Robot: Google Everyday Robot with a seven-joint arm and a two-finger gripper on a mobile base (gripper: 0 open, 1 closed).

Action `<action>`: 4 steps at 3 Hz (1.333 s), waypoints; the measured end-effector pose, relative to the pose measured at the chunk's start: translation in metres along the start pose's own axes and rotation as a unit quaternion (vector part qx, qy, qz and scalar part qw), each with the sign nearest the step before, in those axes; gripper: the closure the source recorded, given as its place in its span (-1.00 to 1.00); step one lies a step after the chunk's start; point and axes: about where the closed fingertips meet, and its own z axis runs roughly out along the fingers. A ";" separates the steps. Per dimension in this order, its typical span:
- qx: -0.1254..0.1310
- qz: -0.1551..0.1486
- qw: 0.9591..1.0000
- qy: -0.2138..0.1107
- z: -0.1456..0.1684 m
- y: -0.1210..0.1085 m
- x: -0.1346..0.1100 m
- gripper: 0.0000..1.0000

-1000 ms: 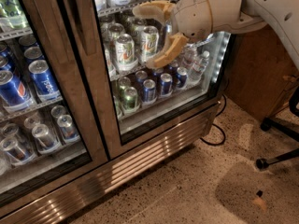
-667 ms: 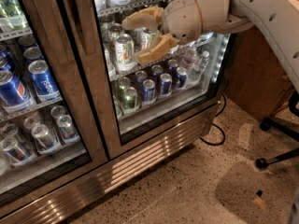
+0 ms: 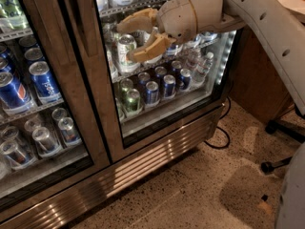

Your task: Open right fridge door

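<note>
The fridge is a two-door steel drinks cooler with a ribbed grille at its base. The right fridge door is closed; through its glass I see shelves of cans and small bottles. Its vertical handle runs along the door's left edge. My gripper has tan fingers spread open and empty. It hovers in front of the right door's glass, just right of the handle, at the upper shelf's height. The left door shows big blue Pepsi cans.
A black cable trails on the speckled floor by the fridge's right corner. An office chair base with castors stands at the right. A wooden panel sits right of the fridge. My white arm crosses the upper right.
My gripper has moved left across the right door's glass, towards the handle edge. The fingers are still open, but less wide. The door has not moved.
</note>
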 end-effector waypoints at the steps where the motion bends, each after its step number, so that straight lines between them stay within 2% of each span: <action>1: 0.000 -0.017 1.000 0.011 -0.005 -0.013 -0.006 -0.22; 2: -0.004 -0.040 0.999 0.019 -0.007 -0.031 -0.016 -0.06; 3: -0.015 -0.059 0.998 0.013 -0.001 -0.045 -0.023 -0.16; 4: -0.017 -0.062 0.998 0.012 -0.001 -0.043 -0.026 -0.18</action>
